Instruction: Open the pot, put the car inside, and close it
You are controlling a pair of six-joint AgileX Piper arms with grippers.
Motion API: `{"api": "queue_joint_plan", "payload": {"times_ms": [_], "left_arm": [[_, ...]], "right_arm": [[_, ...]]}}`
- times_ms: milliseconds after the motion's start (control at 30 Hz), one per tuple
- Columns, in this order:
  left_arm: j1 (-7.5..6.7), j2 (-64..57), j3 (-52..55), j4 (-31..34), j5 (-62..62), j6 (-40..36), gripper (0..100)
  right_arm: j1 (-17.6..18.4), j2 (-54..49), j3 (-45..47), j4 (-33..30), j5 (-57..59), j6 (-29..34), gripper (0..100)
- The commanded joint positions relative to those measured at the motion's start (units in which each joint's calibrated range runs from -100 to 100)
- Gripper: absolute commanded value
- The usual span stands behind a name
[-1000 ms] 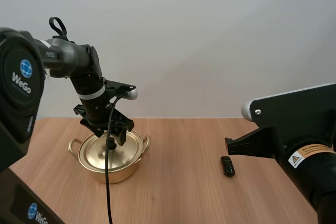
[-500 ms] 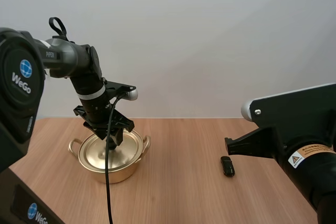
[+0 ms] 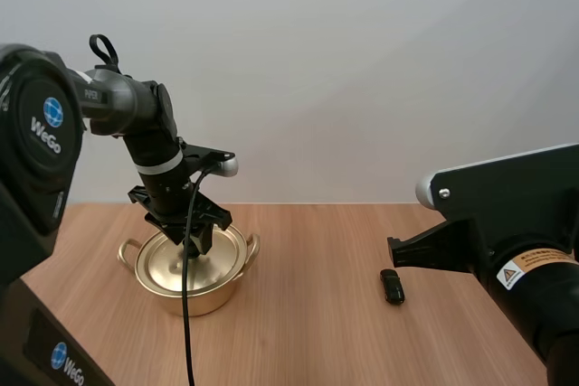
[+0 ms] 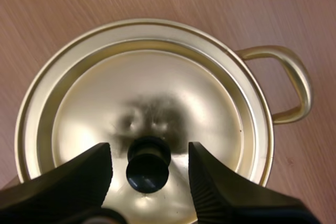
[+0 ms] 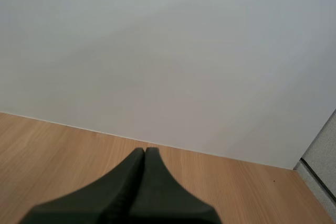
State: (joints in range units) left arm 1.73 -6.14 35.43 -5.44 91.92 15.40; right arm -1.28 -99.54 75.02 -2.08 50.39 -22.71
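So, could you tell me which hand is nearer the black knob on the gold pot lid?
Left. The left hand is open with its fingers either side of the black knob; the right hand, shut, is far off over the wooden table.

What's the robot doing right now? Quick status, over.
Left gripper open, astride knob of lid. Right gripper shut, empty. Lid on pot; car on table, apart. Nothing in the way.

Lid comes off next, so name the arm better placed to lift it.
Left. The left gripper straddles the lid's knob with open fingers; the right gripper is shut, over the table away from the pot.
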Motion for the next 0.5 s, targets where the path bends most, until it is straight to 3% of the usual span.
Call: {"api": "queue_joint_plan", "payload": {"times_ms": [0,167,300,367,467], "left_arm": [[0.05,0.1,0.0,0.0,0.0,0.0,72],[0.05,0.1,0.0,0.0,0.7,0.5,71],[0.05,0.1,0.0,0.0,0.8,1.0,63],[0.05,0.1,0.0,0.0,0.8,1.0,56],[0.05,0.1,0.0,0.0,0.0,0.8,30]], "right_arm": [[0.0,0.0,0.0,-0.1,0.1,0.0,0],[0.0,0.0,0.0,0.0,0.1,-0.8,0],[0.0,0.0,0.0,0.0,0.1,-0.8,0],[0.0,0.0,0.0,0.0,0.1,-0.8,0],[0.0,0.0,0.0,0.0,0.1,-0.8,0]]}}
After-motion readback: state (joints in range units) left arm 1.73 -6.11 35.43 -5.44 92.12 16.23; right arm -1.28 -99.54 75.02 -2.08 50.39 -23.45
